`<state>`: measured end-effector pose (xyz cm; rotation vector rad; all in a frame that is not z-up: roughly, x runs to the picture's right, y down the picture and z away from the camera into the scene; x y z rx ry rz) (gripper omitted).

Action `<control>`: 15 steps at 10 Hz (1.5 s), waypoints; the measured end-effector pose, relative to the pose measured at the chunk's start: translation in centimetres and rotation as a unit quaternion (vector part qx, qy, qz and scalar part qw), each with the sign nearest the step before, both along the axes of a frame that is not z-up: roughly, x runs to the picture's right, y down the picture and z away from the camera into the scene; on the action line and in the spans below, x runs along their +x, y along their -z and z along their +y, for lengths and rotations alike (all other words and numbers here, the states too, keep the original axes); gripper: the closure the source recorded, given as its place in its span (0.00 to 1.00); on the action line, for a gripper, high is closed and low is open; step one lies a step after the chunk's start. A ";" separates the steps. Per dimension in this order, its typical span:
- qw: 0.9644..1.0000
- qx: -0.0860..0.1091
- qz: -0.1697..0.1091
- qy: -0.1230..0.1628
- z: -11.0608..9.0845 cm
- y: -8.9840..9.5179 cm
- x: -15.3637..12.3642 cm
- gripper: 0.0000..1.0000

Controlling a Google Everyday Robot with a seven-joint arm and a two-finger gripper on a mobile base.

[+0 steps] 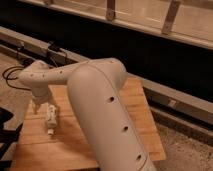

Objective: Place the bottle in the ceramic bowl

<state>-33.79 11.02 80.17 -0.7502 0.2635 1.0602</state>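
The small white bottle (50,119) lies on the wooden table (135,107) near its left side, cap end pointing toward the front edge. My gripper (38,105) hangs just above and left of the bottle's upper end, at the tip of the white arm (100,105). I cannot tell whether it touches the bottle. The ceramic bowl is hidden behind the arm's thick link.
The arm's big white link fills the middle of the view and covers much of the table. A dark ledge with black cables (15,75) and a small box (55,50) runs behind the table. Glass panels stand above. Gravel floor (185,150) lies at the right.
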 end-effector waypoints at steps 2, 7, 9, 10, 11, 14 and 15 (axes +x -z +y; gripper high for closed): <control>1.000 -0.010 0.003 0.004 0.6 -0.9 0.2 0.35; 0.999 -0.004 0.037 0.010 1.7 -1.2 2.7 0.35; 0.999 -0.004 0.050 0.001 2.0 -1.5 3.5 0.35; 0.998 -0.006 0.057 -0.003 2.1 -1.9 4.1 0.35; 0.998 -0.009 0.063 -0.005 2.2 -2.2 4.7 0.35; 0.998 -0.019 0.064 -0.008 2.8 -2.8 4.4 0.35; 0.998 -0.023 0.061 -0.007 3.0 -3.0 4.2 0.35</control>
